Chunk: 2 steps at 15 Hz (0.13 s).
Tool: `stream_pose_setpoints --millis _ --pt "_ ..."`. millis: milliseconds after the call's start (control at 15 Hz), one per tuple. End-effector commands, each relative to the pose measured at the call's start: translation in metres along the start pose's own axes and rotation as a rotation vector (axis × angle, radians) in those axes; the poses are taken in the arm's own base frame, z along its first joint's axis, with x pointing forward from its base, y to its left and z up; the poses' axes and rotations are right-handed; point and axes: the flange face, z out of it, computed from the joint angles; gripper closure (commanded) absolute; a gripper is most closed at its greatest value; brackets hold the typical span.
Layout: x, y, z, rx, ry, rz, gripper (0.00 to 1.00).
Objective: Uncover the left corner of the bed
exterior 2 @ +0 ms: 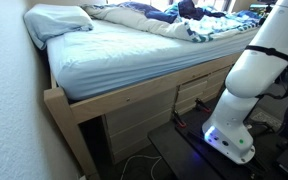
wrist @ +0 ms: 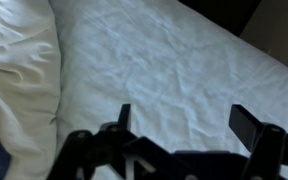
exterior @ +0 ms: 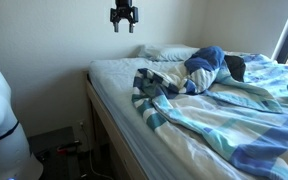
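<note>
The bed has a pale blue fitted sheet, bare at its near corner in both exterior views. A striped blue and white blanket lies rumpled and pulled back toward the middle and far side of the bed. My gripper hangs high above the bare sheet near the wall, open and empty. In the wrist view its two fingers are spread apart over the bare sheet, with nothing between them.
A white pillow lies at the head of the bed and the blanket shows at the left of the wrist view. The wooden bed frame has drawers. The robot's white base stands beside the bed on a black mat.
</note>
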Motion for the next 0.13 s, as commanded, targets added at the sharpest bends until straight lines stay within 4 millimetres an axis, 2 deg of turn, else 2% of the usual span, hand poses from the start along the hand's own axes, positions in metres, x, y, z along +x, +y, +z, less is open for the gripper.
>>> stream_pose_setpoints --millis 0,67 --pt "0.0011 0.0 -0.0005 0.001 -0.002 0.0 0.0" --pt "0.0016 0.0003 0.0 0.001 -0.003 0.0 0.0"
